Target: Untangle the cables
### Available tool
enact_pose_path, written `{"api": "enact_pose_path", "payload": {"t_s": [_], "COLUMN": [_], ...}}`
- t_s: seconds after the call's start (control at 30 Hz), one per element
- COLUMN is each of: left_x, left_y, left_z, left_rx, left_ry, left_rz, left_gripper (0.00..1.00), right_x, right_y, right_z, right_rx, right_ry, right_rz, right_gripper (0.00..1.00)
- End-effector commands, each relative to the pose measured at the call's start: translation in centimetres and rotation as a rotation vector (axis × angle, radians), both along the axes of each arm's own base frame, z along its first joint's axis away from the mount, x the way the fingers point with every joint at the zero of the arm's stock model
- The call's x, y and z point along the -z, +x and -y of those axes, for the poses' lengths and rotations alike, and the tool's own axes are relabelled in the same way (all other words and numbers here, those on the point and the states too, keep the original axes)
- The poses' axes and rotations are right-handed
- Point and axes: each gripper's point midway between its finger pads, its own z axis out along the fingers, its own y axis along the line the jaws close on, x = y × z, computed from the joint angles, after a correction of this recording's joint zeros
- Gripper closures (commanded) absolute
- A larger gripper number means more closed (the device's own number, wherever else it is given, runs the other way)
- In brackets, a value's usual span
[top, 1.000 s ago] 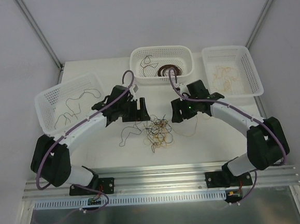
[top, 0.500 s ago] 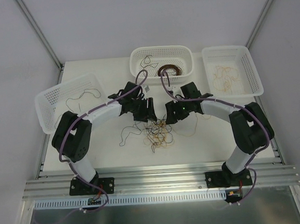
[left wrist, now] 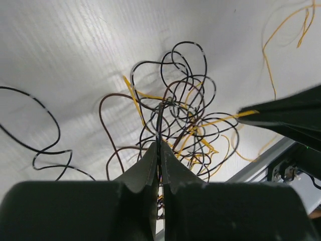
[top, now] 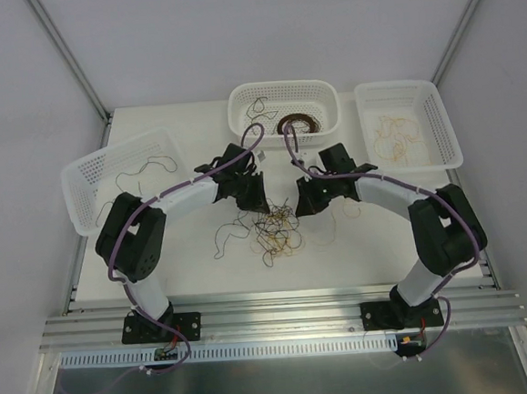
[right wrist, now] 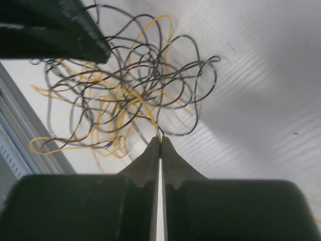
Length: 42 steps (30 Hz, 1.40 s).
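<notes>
The cables [top: 277, 231] lie as a loose clump of thin black, brown and yellow strands on the white table between the two arms. My left gripper [top: 257, 203] is at the clump's upper left edge. In the left wrist view it [left wrist: 160, 145] is shut on a black strand running up out of the tangle [left wrist: 180, 115]. My right gripper [top: 302, 205] sits at the clump's upper right. Seen from the right wrist, it [right wrist: 160, 139] is shut on a yellow strand at the near edge of the tangle [right wrist: 125, 95].
Three white perforated baskets stand at the back: the left one [top: 73, 189] holds black strands, the middle one [top: 280, 86] a dark coil, the right one [top: 399, 84] yellow strands. A separate black squiggle [top: 222, 244] lies left of the clump and another strand [top: 326, 228] to its right.
Both arms have come in from either side down to the clump. Both grippers, open a second ago, have shut on strands.
</notes>
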Motion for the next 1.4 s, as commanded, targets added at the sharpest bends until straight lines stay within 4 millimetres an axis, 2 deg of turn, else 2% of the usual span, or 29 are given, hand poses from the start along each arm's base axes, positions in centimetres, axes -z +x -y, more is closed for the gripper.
{"api": "enact_pose_path", "payload": {"t_s": [0.0,0.03,0.13,0.17,0.2,0.27,0.3,0.37,0.4,0.43,0.5,0.53,0.57,0.63,0.73,0.77,0.83,0.87,0.9,0.97,1.1,1.2,1.23,1.3,1.33,1.37], "left_x": [-3.3,-3.4,-4.9,-5.3,-5.1,-6.4,-6.2,-7.8,-7.9,-9.1,-9.9,-10.2,-11.3,-12.4,-13.4,-13.1,-12.7,-12.6,-11.8,-11.3,-8.9,-7.6,-7.2,-5.9,-5.4,-4.7], "left_y": [2.3,2.7,3.9,4.1,4.4,4.7,4.5,4.8,4.7,4.6,4.5,4.1,4.1,4.0,3.1,2.6,2.0,1.7,1.2,0.1,-2.3,-4.3,-5.0,-6.2,-6.5,-7.3], "left_z": [-1.7,-2.3,-5.6,-6.6,-8.1,-10.1,-11.2,-13.5,-14.3,-15.6,-17.2,-17.9,-19.2,-20.7,-22.7,-23.1,-22.3,-21.8,-21.2,-19.2,-16.9,-14.8,-13.6,-12.6,-12.1,-11.5], "left_rx": [-0.078,-0.11,-0.242,-0.274,-0.32,-0.388,-0.417,-0.486,-0.508,-0.539,-0.576,-0.578,-0.616,-0.637,-0.661,-0.658,-0.621,-0.605,-0.582,-0.518,-0.432,-0.345,-0.303,-0.257,-0.247,-0.221], "left_ry": [0.022,0.027,0.03,0.035,0.054,0.063,0.079,0.085,0.093,0.09,0.111,0.122,0.137,0.177,0.247,0.267,0.239,0.216,0.193,0.107,0.034,0.011,-0.001,-0.001,0.003,0.007], "left_rz": [0.143,0.146,0.174,0.183,0.182,0.22,0.216,0.264,0.271,0.301,0.33,0.335,0.372,0.412,0.443,0.425,0.401,0.39,0.36,0.305,0.207,0.174,0.168,0.136,0.121,0.102], "left_gripper": [1.0,1.0,1.0,1.0,1.0,1.0,1.0,1.0,1.0,1.0,1.0,1.0,1.0,1.0,1.0,1.0,1.0,1.0,1.0,1.0,1.0,1.0,1.0,1.0,1.0,1.0], "right_x": [-5.8,-7.6,-10.1,-12.3,-13.7,-16.3,-18.9,-21.9,-23.8,-25.9,-28.2,-30.1,-31.3,-33.1,-37.0,-38.6,-40.5,-40.6,-41.7,-41.9,-41.9,-42.7,-43.1,-44.0,-44.0,-44.9], "right_y": [-0.6,-1.0,-1.4,-1.6,-1.5,-1.4,-1.5,-1.3,-1.7,-1.6,-2.0,-2.2,-2.4,-2.8,-3.6,-3.9,-4.4,-3.8,-4.0,-3.2,-0.8,0.3,1.3,2.5,3.9,4.3], "right_z": [-0.1,0.2,1.4,1.8,2.2,3.5,4.2,6.0,6.7,7.8,8.9,10.1,10.6,11.7,12.4,12.4,12.3,12.2,12.3,12.4,12.7,13.6,14.2,15.1,16.0,16.5], "right_rx": [-0.042,-0.033,-0.003,0.012,0.027,0.081,0.104,0.162,0.181,0.217,0.248,0.291,0.314,0.366,0.411,0.41,0.398,0.399,0.4,0.424,0.459,0.488,0.519,0.533,0.574,0.586], "right_ry": [0.069,0.077,0.081,0.108,0.128,0.171,0.205,0.234,0.25,0.253,0.265,0.269,0.277,0.294,0.34,0.361,0.385,0.381,0.386,0.383,0.359,0.309,0.279,0.223,0.19,0.176], "right_rz": [0.13,0.168,0.221,0.274,0.303,0.334,0.397,0.454,0.504,0.548,0.595,0.64,0.664,0.696,0.79,0.826,0.859,0.846,0.863,0.859,0.837,0.875,0.888,0.96,0.98,1.018], "right_gripper": [0.99,0.99,0.99,0.99,0.99,0.99,0.99,0.99,0.99,0.99,0.99,0.99,0.99,0.99,0.99,0.99,0.99,0.99,0.99,0.99,0.99,0.99,0.99,0.99,0.99,0.99]}}
